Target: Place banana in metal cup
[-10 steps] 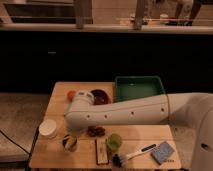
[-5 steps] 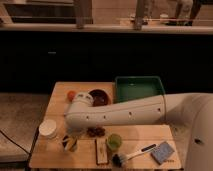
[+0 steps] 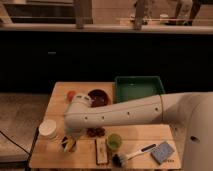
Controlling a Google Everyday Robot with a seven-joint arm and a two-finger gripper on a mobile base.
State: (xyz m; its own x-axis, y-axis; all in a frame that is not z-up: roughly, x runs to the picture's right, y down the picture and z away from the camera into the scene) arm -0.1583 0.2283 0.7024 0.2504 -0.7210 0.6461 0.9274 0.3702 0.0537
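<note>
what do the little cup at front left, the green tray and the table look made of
Metal cup: dark shiny metal, it seems, from its glinting rim; the gripper hangs right above it. Green tray: probably plastic, smooth even colour. Table: wood, pale planks with visible seams.

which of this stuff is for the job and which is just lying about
For the job: banana, metal cup, gripper, all at the near left corner of the table.
Lying about: white container, green cup, brush, blue sponge, green tray, dark bowl.

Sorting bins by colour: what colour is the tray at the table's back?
Green tray, camera view; claw hidden behind arm.
</note>
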